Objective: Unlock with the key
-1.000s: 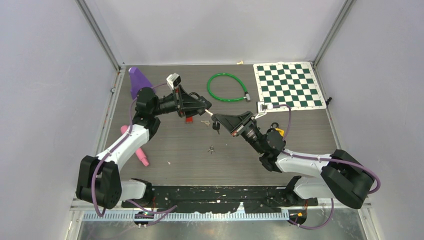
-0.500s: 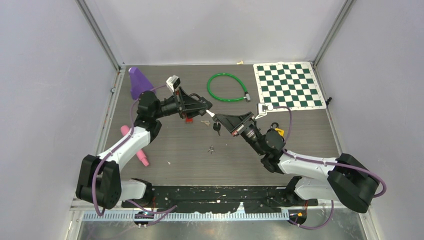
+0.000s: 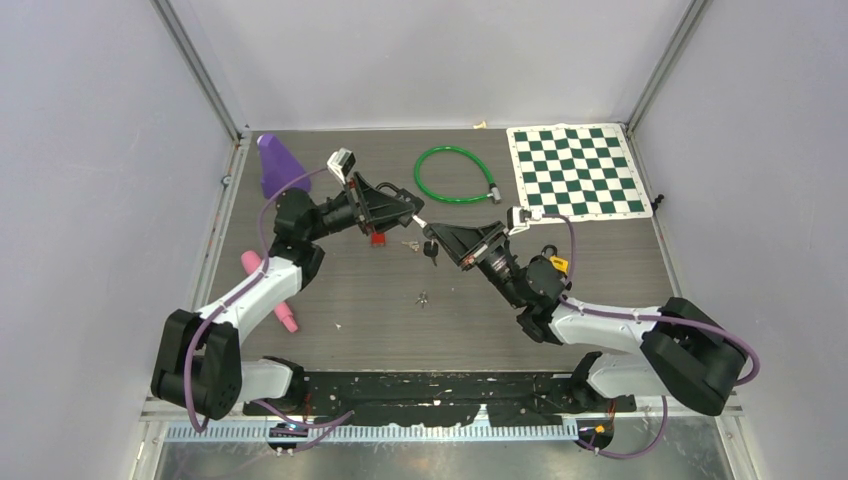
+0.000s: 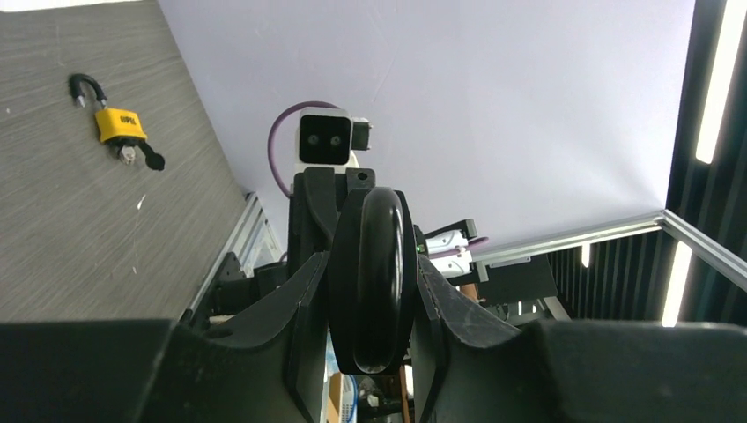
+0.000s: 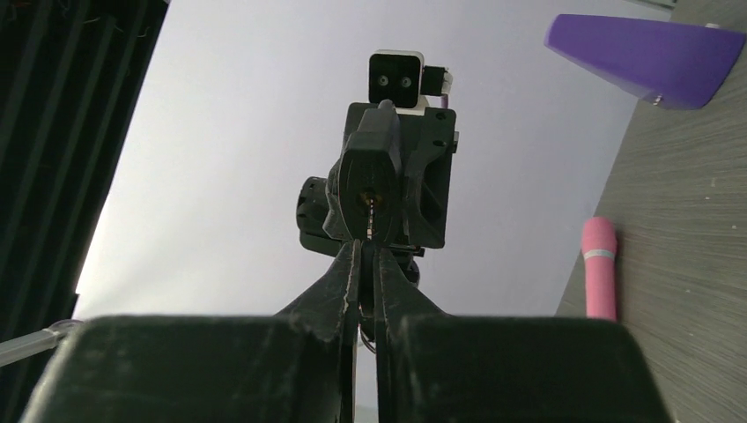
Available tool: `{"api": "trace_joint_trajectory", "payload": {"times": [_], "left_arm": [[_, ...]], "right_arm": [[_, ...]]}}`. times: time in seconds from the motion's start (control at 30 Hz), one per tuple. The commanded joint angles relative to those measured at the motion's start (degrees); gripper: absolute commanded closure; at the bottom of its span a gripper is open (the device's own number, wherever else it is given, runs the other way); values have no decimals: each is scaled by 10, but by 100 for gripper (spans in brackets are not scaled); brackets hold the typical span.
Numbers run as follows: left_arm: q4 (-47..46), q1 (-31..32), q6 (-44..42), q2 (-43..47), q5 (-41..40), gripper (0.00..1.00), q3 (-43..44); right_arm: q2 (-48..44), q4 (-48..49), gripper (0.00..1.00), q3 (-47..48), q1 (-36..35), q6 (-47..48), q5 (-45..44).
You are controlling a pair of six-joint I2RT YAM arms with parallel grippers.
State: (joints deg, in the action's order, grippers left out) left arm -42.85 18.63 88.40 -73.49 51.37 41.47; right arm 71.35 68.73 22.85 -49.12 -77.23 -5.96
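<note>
Key-insertion step: left claw (image 3: 403, 208) is clamping the black lock (image 4: 370, 264) above mid-bench, right claw (image 5: 368, 251) is pinching the key (image 5: 372, 222) with its tip at the keyhole (image 5: 368, 196), so next I'm expecting a straight push then a twist; yellow padlock (image 4: 119, 125) lettering is coming out too blurred to read

Black padlock (image 4: 368, 282), green-white checked mat (image 3: 578, 170) (purple cone (image 3: 277, 165))

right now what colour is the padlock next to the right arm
The padlock is yellow, shackle dark; clearest in the left wrist view.
</note>
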Motion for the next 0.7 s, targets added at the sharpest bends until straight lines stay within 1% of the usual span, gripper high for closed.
{"api": "trace_joint_trajectory", "payload": {"times": [0.0, 0.27, 0.4, 0.53, 0.67], "left_arm": [[-114, 12, 28, 22, 12, 100, 1], [-131, 18, 37, 14, 21, 100, 2], [-131, 23, 40, 12, 37, 100, 7], [-131, 25, 42, 10, 59, 100, 10], [-130, 24, 46, 5, 95, 100, 22]], "right_arm": [[22, 82, 94, 27, -5, -31, 13], [32, 69, 95, 60, -5, 28, 40], [47, 44, 95, 87, -3, 62, 73], [80, 81, 94, 100, 7, 56, 108], [114, 100, 94, 132, 35, 26, 196]]}}
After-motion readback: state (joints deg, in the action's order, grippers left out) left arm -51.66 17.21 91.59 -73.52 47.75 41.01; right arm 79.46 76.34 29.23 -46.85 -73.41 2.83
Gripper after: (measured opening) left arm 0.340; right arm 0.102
